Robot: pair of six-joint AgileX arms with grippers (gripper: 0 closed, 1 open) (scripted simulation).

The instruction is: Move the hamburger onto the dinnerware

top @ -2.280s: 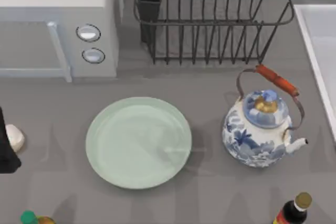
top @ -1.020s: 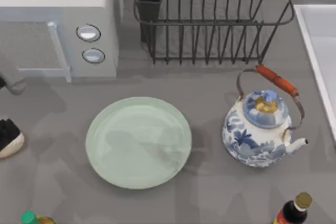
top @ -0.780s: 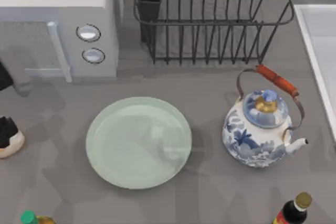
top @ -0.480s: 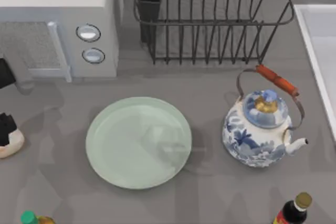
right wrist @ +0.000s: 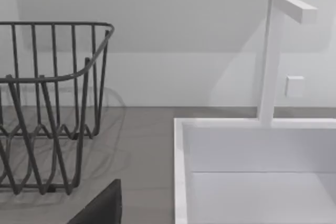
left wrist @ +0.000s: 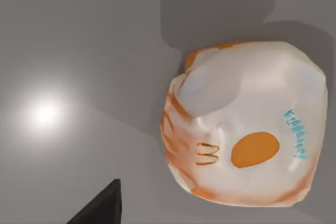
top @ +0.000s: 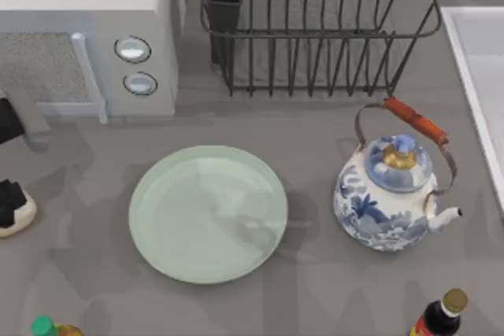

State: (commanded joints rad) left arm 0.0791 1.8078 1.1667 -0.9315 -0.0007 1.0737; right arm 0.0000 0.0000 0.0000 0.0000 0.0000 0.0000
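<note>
Left hand (top: 6,198) is hanging directly over the hamburger (top: 17,215) at the worktop's (top: 331,289) left edge; whether its fingers are parted cannot be told, and nothing looks gripped yet. Beneath the hand, the hamburger (left wrist: 244,124) is sitting flat, logo side up, nearly round with no clear long axis. A sound grasp likely means centring over the bun and closing gently across its middle before carrying it to the dinnerware (top: 209,212), well off to the hand's right.
</note>
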